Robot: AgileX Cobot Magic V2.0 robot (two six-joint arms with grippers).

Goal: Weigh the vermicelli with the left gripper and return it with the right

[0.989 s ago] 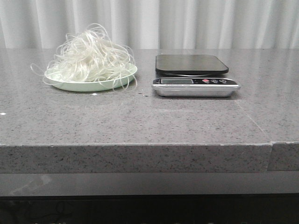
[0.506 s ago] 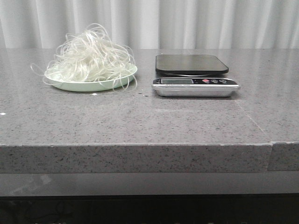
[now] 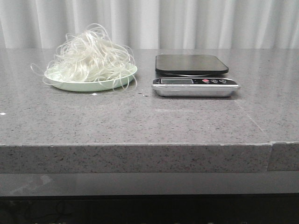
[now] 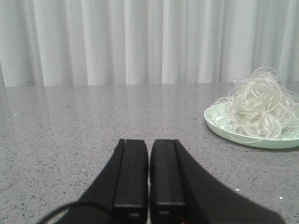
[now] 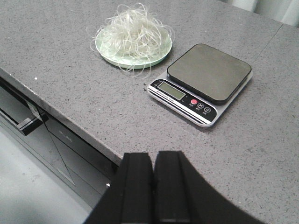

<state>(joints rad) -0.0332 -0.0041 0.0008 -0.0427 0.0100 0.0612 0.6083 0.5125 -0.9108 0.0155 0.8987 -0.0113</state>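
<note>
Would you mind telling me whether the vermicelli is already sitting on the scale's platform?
No, the vermicelli is heaped on the green plate, and the scale's dark platform beside it is bare.

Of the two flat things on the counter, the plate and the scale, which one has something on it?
The pale green plate, left of the scale: the vermicelli is heaped on it. The scale's dark platform is bare.

Evenly and softly lit from above, with only thin shadows under the scale and plate. Faint sheen on the grey countertop; mild softness near both wrist views' lower edges.
</note>
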